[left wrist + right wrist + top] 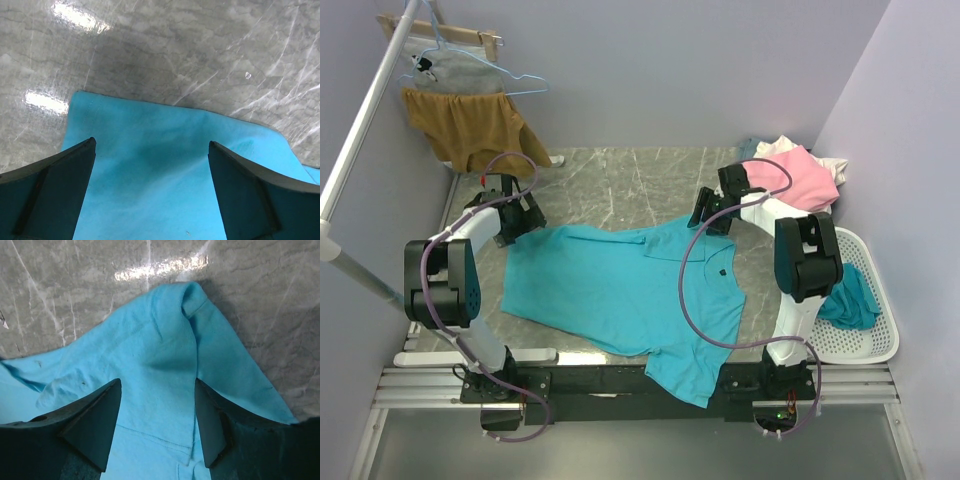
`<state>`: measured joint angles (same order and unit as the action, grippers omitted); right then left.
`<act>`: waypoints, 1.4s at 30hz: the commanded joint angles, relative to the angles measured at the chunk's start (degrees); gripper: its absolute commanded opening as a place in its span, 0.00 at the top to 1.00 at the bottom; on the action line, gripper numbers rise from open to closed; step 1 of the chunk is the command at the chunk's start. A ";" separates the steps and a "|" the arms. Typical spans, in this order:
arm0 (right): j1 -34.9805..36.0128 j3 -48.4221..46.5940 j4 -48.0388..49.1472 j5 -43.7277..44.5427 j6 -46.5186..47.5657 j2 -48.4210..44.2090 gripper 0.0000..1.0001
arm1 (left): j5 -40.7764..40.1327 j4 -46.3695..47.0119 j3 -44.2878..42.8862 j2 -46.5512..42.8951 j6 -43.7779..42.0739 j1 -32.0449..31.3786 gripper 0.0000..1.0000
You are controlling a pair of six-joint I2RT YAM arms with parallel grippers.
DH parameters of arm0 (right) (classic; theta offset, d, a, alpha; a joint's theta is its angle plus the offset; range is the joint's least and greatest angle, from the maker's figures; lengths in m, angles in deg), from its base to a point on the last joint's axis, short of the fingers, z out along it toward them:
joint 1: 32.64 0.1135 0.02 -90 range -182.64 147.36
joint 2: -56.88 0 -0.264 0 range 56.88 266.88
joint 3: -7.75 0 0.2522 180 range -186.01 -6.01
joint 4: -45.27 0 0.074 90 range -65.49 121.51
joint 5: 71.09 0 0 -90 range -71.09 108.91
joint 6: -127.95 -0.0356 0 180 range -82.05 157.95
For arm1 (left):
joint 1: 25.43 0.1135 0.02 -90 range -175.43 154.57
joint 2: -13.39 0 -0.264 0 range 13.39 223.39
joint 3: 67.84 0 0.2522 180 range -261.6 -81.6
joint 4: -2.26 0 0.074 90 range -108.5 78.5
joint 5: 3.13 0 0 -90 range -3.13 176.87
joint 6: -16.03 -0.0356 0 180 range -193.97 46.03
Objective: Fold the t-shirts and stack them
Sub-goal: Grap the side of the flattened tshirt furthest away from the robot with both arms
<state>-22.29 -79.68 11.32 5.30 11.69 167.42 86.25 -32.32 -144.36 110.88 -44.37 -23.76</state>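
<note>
Left pincer [151,142]: fingers fill the bottom of the left wrist view, jaws at their widest, nothing between them. Under them lies a flat corner of the turquoise t-shirt [165,165], its edge running across mid-frame with bare counter [175,50] beyond.

Right pincer [157,381]: jaws at middling width, set either side of the shirt's collar end, where the cloth rises in a raised ridge at upper centre. No pinch is visible.

Top view: the shirt lies spread across the centre of the counter, and one end droops over the near edge at bottom centre. A pink t-shirt [798,170] sits heaped at upper right. The basket [872,345] at right holds more teal cloth.

Risks, as judged:
- The left corner lies flat. Jaws that close without pressing down may catch no cloth.
- The right jaws may take only the ridge, or several layers together, and skew the fold.
- An uneven lift would twist the shirt.
- The overhanging end may drag the shirt towards the near edge.
- The right arm's cable [685,290] loops over the shirt and could snag it.
</note>
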 commanded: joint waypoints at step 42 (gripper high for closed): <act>-1.30 -0.87 -6.89 5.00 2.71 -24.32 1.00 | -0.87 1.48 -1.30 0.75 -0.07 -0.18 0.01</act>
<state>-23.16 -80.66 7.69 10.26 13.44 145.43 85.70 -31.34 -144.17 108.68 -44.37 -23.76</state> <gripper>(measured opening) 0.009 0.995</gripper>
